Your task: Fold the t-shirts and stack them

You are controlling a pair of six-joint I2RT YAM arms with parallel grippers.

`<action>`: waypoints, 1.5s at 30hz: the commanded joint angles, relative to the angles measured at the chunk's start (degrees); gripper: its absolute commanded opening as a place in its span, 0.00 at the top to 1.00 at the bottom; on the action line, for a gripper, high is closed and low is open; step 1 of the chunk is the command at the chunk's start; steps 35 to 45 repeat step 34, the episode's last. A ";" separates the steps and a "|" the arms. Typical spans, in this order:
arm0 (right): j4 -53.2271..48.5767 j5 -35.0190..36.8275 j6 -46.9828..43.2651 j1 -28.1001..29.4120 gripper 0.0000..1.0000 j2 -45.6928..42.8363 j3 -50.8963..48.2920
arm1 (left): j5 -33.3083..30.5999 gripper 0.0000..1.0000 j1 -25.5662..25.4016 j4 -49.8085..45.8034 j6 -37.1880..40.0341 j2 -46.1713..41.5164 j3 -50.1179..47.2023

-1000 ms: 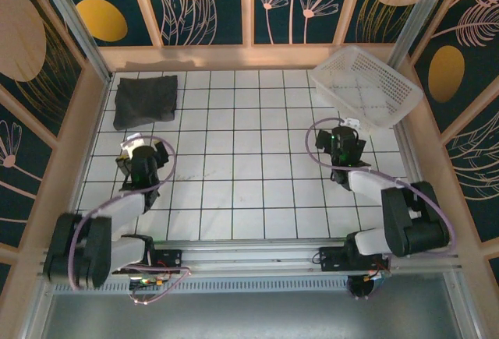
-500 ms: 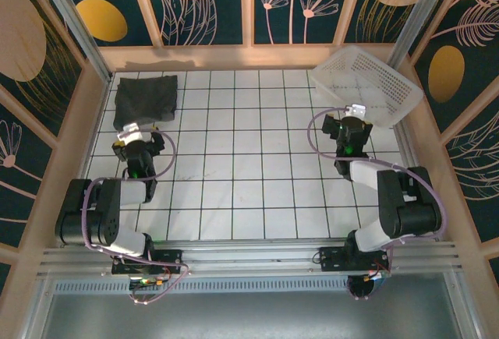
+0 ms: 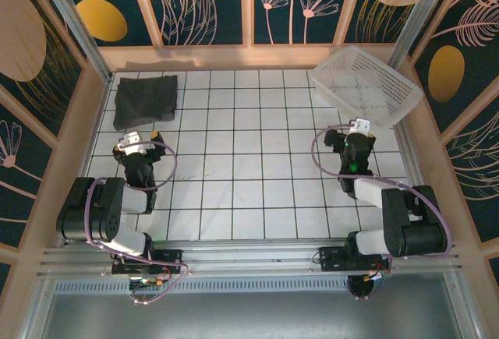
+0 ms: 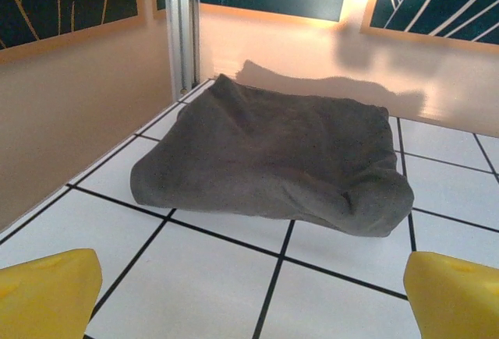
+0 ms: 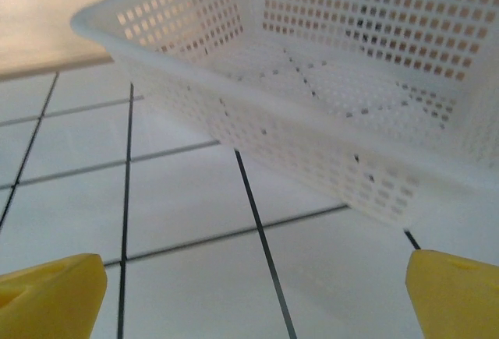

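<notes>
1. T-shirt (image 3: pixel 146 101): 1 dark charcoal t-shirt lies folded in the far left corner of the tiled table (image 3: pixel 249 175), close to the left wall and the back wall. In the left wrist view, the fabric forms a low, roughly rectangular bundle with rounded, slightly rumpled edges. Its near right corner bulges higher than the rest. Whether more than 1 shirt is in the bundle cannot be told.

2. Left gripper (image 3: pixel 140 139): located on the near side of the t-shirt, just short of its front edge and not touching it. The claw is wide. In the left wrist view, the 2 yellow fingertips (image 4: pixel 47 296) sit at opposite bottom corners of the frame, with bare white tile between them. The claw holds nothing. The left arm reaches forward from its base at the near left edge.

3. Right gripper (image 3: pixel 356 133): located near the right side of the table, facing the basket and apart from it. The claw is wide. In the right wrist view, the 2 yellow fingertips (image 5: pixel 51 296) sit at opposite bottom corners, with only tile between them. The claw holds nothing.

4. Basket (image 3: pixel 366 86): 1 white plastic lattice basket stands in the far right corner, set at an angle to the tile grid. The tile lines show through its floor.
</notes>
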 commanded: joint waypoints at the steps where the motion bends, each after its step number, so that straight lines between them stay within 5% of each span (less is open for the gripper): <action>1: 9.31 -3.62 -2.93 -1.81 0.01 4.08 -0.35 | 0.73 0.01 0.04 2.74 0.76 0.03 0.17; 7: 17.83 -10.55 -2.03 -6.15 0.01 7.88 -2.85 | 0.73 0.01 0.07 2.86 0.80 0.03 0.09; 10: 36.47 -11.06 -1.30 -7.29 0.01 11.02 -10.82 | 0.73 0.01 0.06 2.86 0.78 0.03 0.07; 14: 28.85 -10.95 -0.95 -7.25 0.01 9.66 -8.18 | 0.75 0.01 0.06 2.85 0.78 0.03 0.07; 45: 28.38 -14.04 -2.13 -7.21 0.01 9.79 -7.69 | 0.82 0.01 0.04 3.08 0.87 -0.03 -0.10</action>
